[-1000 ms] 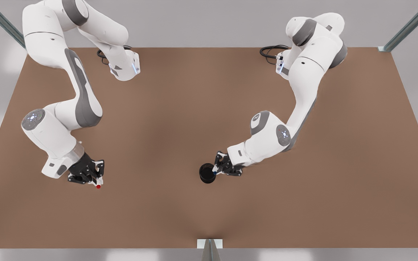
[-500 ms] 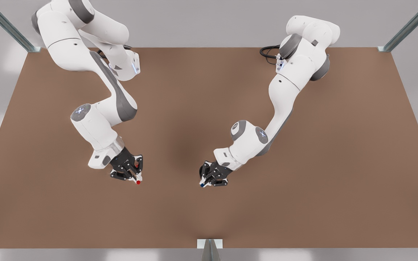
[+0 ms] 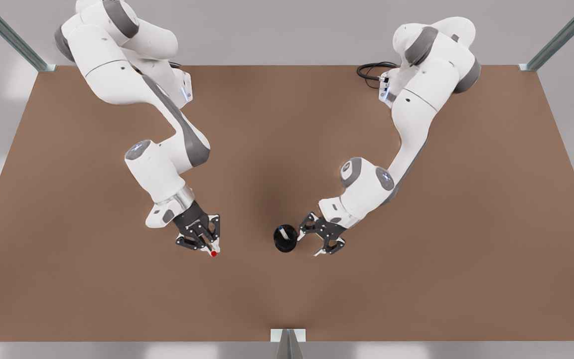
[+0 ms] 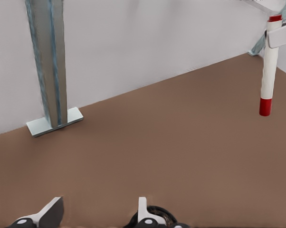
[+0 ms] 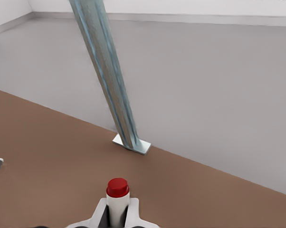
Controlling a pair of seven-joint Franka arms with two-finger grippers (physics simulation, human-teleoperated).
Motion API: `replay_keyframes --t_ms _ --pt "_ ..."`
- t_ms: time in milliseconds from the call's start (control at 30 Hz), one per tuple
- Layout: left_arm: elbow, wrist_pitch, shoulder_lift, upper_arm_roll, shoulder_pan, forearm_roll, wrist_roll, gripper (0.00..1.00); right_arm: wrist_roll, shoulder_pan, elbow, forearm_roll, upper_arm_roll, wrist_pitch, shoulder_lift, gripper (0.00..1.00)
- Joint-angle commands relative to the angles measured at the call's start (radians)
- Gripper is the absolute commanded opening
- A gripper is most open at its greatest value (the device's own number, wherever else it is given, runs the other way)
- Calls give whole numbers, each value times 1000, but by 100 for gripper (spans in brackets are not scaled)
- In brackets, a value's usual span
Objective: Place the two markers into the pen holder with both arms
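The slim white-barrelled marker with the red cap (image 5: 117, 192) looks light, stiff and smooth, so a mid-barrel pinch suits it. The right gripper (image 3: 211, 246), on the front view's left, is closed on that barrel, well apart from the small black cylindrical pen holder (image 3: 285, 238). The left gripper (image 3: 323, 238) hangs just beside the holder, fingers spread and empty. The blue-capped marker (image 3: 281, 231) seems to stand inside the cup.
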Motion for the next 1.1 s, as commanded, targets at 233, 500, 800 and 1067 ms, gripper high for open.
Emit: replay_keyframes --t_ms 233,500,800,1067 --pt "215 -1244 -165 -30 385 432 -153 100 596 773 146 -3 -659 69 102 21" --pt "220 -1312 -394 70 338 409 -842 100 625 804 559 -4 -702 -1 409 21" --pt "39 -1211 -541 390 115 222 -756 100 625 860 407 -3 -759 214 426 21" --pt "39 -1226 -543 387 115 222 -755 100 623 890 220 -3 -785 351 362 35"
